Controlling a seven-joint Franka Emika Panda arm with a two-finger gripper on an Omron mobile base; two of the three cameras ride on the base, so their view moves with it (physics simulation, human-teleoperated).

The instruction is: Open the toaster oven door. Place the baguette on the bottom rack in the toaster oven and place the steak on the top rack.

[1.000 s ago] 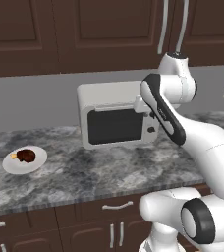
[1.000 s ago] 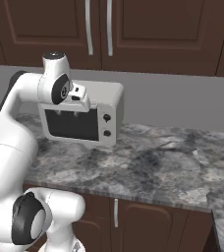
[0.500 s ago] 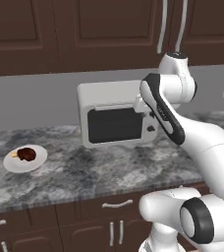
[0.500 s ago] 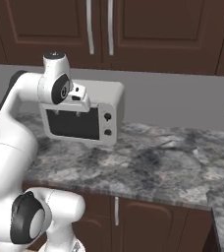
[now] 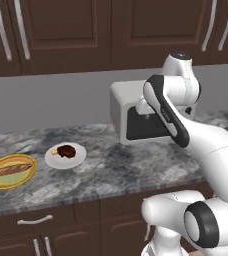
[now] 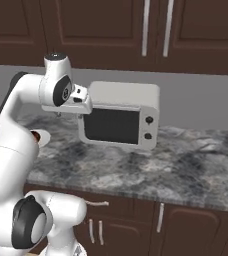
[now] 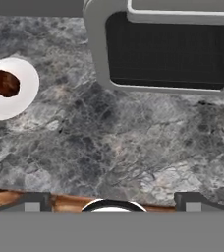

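I see the desk (image 5: 111,170), a mottled grey stone top, running across both base views under dark wood cabinets (image 5: 61,30). On it, back against the wall, sits the toaster oven (image 6: 121,116), light grey with rounded corners and two knobs (image 6: 148,128) down the right of its front. Its door (image 6: 111,125), a pale frame around dark glass, looks to me to lie flush with the front, shut; in the hand view the door (image 7: 170,51) fills the upper right and I look down on it and the stone below.

My arm's white hand is up at the oven's upper left corner in the right base view, just in front of the door's top edge. My claw (image 7: 111,199) shows as two dark tips at the bottom of the hand view, set far apart, with nothing between them.

Well to the left of the oven, a yellow plate (image 5: 10,171) carries the baguette (image 5: 8,170). Between it and the oven, a white plate (image 5: 65,155) holds the steak (image 5: 66,150), dark reddish brown.
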